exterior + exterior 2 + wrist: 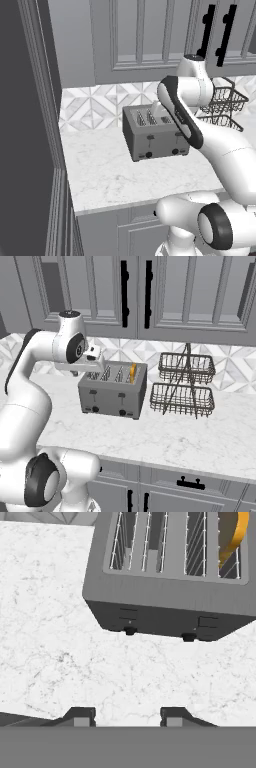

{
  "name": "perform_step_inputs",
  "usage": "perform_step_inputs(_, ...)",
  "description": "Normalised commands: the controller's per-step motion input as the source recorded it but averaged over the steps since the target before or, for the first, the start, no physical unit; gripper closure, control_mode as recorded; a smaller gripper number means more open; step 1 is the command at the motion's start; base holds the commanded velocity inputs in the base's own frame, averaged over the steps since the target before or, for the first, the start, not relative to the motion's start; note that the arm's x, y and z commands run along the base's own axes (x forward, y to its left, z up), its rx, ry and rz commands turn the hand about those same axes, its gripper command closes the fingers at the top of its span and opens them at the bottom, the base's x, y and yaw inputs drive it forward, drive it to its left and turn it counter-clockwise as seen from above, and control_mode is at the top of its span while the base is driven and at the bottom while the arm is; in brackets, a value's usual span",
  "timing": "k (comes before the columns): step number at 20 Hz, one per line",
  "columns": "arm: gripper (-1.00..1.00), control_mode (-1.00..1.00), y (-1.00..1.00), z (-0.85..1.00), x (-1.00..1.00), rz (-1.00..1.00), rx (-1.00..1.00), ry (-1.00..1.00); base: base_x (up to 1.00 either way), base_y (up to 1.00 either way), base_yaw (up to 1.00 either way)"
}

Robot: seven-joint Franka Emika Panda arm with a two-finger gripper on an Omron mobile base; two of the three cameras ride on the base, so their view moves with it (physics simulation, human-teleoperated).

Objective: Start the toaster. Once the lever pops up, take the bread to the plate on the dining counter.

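The grey four-slot toaster (112, 391) stands on the marble worktop (190, 441) by the tiled wall, also seen as toaster (150, 135) and toaster (165, 587). A tan-orange bread (132, 372) slice sticks up from its rightmost slot, at the top right as bread (232, 532) in the hand view. Two dark levers sit high on the front, left lever (93, 397) among them. My gripper (96, 367) hovers above the worktop just in front of the toaster's left part, pointing down. The gripper (126, 718) is open, with only bare worktop showing between its fingers. The plate and the dining counter are out of view.
A two-tier black wire basket rack (182, 386) stands just right of the toaster. Upper cabinets with black handles (135, 293) hang above. A tall dark panel (25, 125) closes the worktop's left end. Bare marble worktop (100, 170) lies in front of the toaster.
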Motion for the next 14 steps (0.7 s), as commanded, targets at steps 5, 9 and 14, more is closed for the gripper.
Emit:
perform_step_inputs(5,-1.00,-1.00,-0.03,0.00,-0.01,0.00,0.00,-0.03,0.00,0.00,0.00)
perform_step_inputs(9,-1.00,-1.00,-0.61,0.00,-0.01,0.00,0.05,-0.11,0.00,0.00,0.00)
perform_step_inputs(14,-1.00,-1.00,-0.76,-0.09,-0.01,0.01,0.03,-0.03,0.00,0.00,0.00)
